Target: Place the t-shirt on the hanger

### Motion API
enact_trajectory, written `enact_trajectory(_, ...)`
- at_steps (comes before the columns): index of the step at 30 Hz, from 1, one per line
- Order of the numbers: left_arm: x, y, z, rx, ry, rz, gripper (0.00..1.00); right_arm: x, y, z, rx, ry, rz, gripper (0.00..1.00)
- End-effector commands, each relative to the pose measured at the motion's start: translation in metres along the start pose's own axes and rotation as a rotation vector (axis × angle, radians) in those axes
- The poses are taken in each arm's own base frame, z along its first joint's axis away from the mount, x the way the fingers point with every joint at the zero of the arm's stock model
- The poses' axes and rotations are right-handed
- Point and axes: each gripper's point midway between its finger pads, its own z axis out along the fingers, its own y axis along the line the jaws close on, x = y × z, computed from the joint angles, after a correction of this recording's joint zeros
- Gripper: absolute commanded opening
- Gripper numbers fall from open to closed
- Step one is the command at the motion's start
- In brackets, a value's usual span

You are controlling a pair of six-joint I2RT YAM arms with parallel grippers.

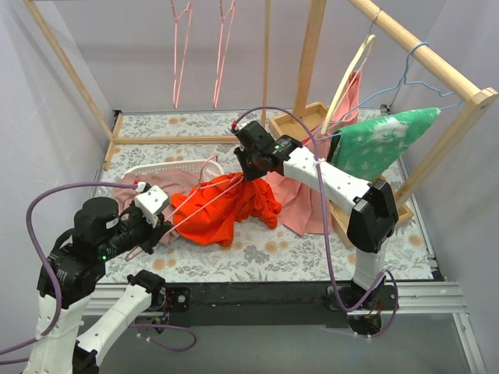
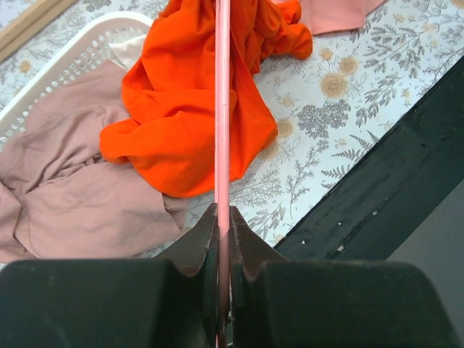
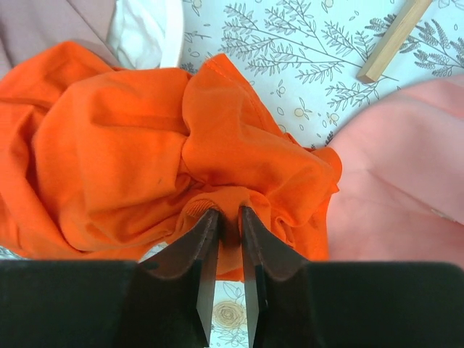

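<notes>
The orange-red t-shirt (image 1: 222,209) lies bunched on the floral table, also seen in the left wrist view (image 2: 181,109) and the right wrist view (image 3: 130,145). My right gripper (image 1: 251,170) is shut on a fold of its upper edge (image 3: 230,212) and lifts that part slightly. My left gripper (image 1: 156,232) is shut on a thin pink wire hanger (image 1: 204,204). The hanger's wire (image 2: 222,101) runs from the jaws (image 2: 223,212) out over the t-shirt toward the right gripper. The hanger's far end is partly hidden by cloth.
A white basket (image 1: 168,167) and dusty-pink cloth (image 1: 148,189) lie at left. A pink cloth (image 1: 302,204) lies right of the shirt. A green garment (image 1: 382,140) and a cream hanger (image 1: 351,74) hang on the wooden rail at right. Two pink hangers (image 1: 181,47) hang at the back.
</notes>
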Motion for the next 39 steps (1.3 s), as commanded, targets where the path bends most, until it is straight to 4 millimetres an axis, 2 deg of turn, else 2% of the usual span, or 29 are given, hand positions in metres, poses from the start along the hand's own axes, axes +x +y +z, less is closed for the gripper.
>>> enact_trajectory(1,0.007,-0.005,0.006,0.039,0.02,0.007,0.0,-0.024,0.005,-0.028,-0.034,-0.069,0.008,0.28)
enact_trajectory(6,0.012,-0.006,0.012,0.053,0.036,0.004,0.0,-0.015,0.005,-0.03,-0.046,-0.05,0.014,0.24)
enact_trajectory(7,0.013,-0.007,0.014,0.058,0.041,0.001,0.0,-0.014,0.005,-0.031,-0.047,-0.049,0.016,0.16)
enact_trajectory(12,0.017,-0.004,0.019,0.05,0.055,0.004,0.0,-0.012,0.004,-0.04,-0.046,-0.056,0.027,0.02)
enact_trajectory(18,0.014,0.001,0.021,0.03,0.045,0.01,0.0,-0.001,0.004,-0.048,-0.05,-0.037,0.013,0.01)
enact_trajectory(22,0.003,-0.007,0.021,0.069,-0.011,0.004,0.0,-0.007,0.015,-0.056,-0.061,-0.057,-0.035,0.01)
enact_trajectory(23,-0.001,-0.01,0.021,0.085,-0.024,0.001,0.0,-0.021,0.019,-0.065,-0.063,-0.093,-0.039,0.01)
enact_trajectory(25,0.0,-0.012,0.025,0.102,-0.025,-0.005,0.0,-0.028,0.025,-0.065,-0.064,-0.088,-0.056,0.01)
enact_trajectory(26,-0.001,-0.012,0.025,0.103,-0.034,-0.006,0.0,-0.053,0.033,-0.081,-0.085,-0.151,-0.052,0.01)
enact_trajectory(28,0.002,-0.013,0.03,0.107,-0.033,-0.013,0.0,-0.065,0.041,-0.081,-0.092,-0.156,-0.07,0.01)
enact_trajectory(29,-0.001,-0.012,0.031,0.103,-0.051,-0.013,0.0,-0.088,0.049,-0.099,-0.116,-0.223,-0.071,0.01)
enact_trajectory(30,-0.002,-0.008,0.032,0.085,-0.056,-0.015,0.0,-0.094,0.057,-0.101,-0.125,-0.234,-0.08,0.01)
enact_trajectory(32,-0.011,-0.003,0.034,0.059,-0.092,-0.012,0.0,-0.107,0.067,-0.115,-0.163,-0.274,-0.088,0.01)
enact_trajectory(33,-0.015,-0.001,0.032,0.04,-0.118,-0.01,0.0,-0.117,0.074,-0.131,-0.19,-0.319,-0.09,0.01)
enact_trajectory(35,-0.032,0.005,0.033,0.014,-0.194,-0.005,0.0,-0.125,0.084,-0.143,-0.237,-0.362,-0.1,0.01)
enact_trajectory(38,-0.056,0.006,0.035,0.017,-0.304,-0.025,0.0,-0.124,0.103,-0.161,-0.301,-0.418,-0.137,0.01)
enact_trajectory(39,-0.061,0.007,0.036,0.012,-0.331,-0.044,0.0,-0.128,0.106,-0.174,-0.318,-0.447,-0.139,0.01)
